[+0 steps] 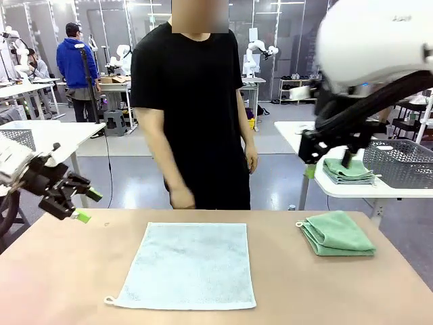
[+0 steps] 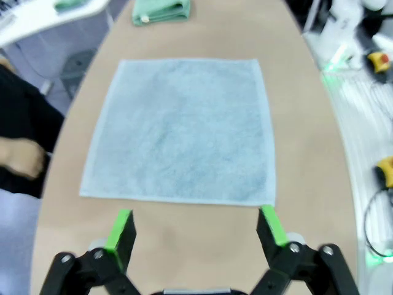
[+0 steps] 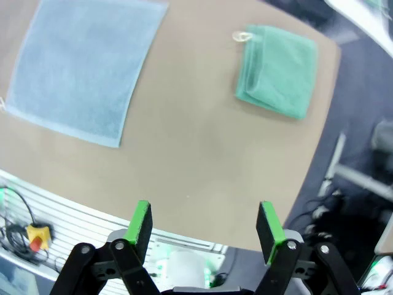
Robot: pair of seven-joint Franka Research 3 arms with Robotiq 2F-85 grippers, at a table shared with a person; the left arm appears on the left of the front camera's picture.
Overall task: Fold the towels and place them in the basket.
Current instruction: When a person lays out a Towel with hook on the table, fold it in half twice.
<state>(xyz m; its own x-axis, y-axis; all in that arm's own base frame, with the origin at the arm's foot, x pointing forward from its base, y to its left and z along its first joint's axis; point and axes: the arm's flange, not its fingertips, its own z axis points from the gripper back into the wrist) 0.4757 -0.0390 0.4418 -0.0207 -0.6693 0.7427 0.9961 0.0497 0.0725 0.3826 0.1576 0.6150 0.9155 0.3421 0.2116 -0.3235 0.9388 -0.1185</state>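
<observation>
Jaws wide (both pairs), poised above the table [image 1: 67, 271].

front camera faces the person [image 1: 196, 108]; wrist cameras share the spread towel [image 2: 184, 129].

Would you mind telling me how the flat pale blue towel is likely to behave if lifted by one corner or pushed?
The pale blue towel looks like soft terry lying flat, so it would probably hang limp, not hold shape. Pushed across the table, its fuzzy pile would likely catch and bunch rather than slide.
</observation>
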